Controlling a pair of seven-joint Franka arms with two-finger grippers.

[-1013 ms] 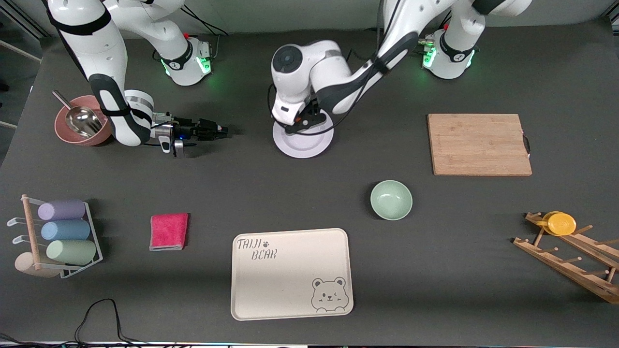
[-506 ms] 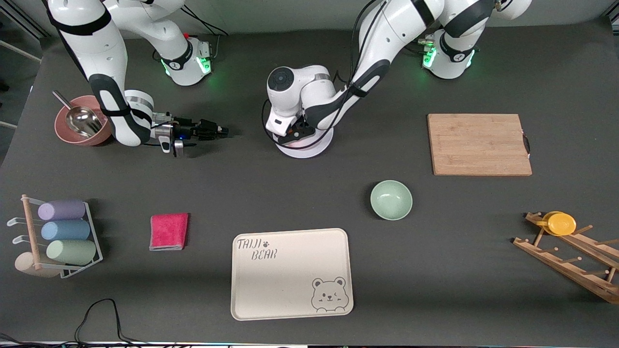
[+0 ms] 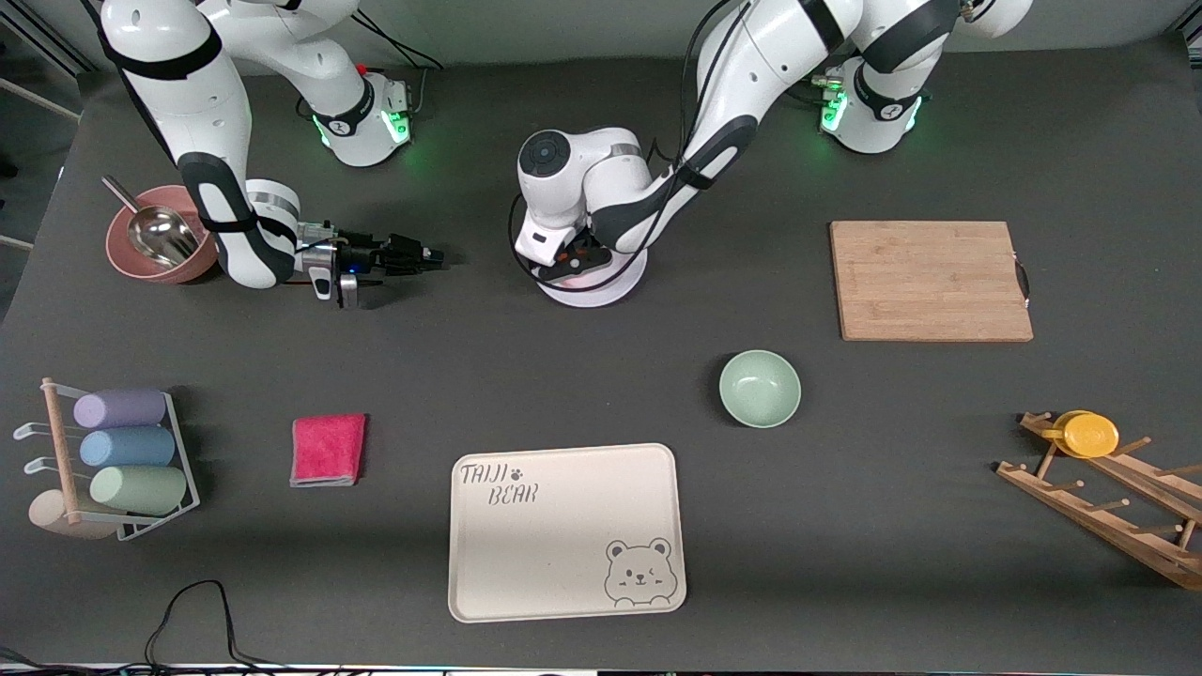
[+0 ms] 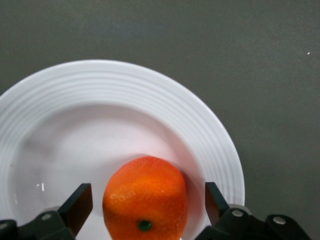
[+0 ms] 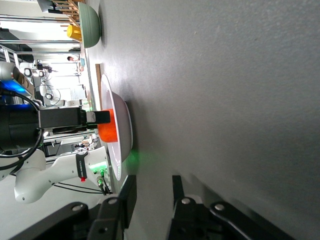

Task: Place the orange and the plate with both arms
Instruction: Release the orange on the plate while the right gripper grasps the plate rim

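Observation:
The orange (image 4: 145,197) rests in the white plate (image 4: 125,90), which stands on the dark table between the two arm bases (image 3: 601,289). My left gripper (image 4: 147,205) is low over the plate and open. Its fingers (image 4: 80,202) flank the orange with a gap on each side. In the front view the left hand (image 3: 575,265) covers most of the orange. My right gripper (image 3: 434,255) lies level just above the table, beside the plate toward the right arm's end. It points at the plate and stands open and empty (image 5: 152,192). It sees the plate (image 5: 120,130) and orange (image 5: 106,131) edge-on.
A pink bowl with a metal scoop (image 3: 150,246) sits by the right arm. A wooden board (image 3: 930,280), green bowl (image 3: 760,388), bear tray (image 3: 566,530), red cloth (image 3: 328,449), cup rack (image 3: 113,460) and peg rack with a yellow cup (image 3: 1089,435) lie nearer the front camera.
The left arm came down onto the plate, and its gripper has opened, leaving the orange on the plate. The right arm has barely moved.

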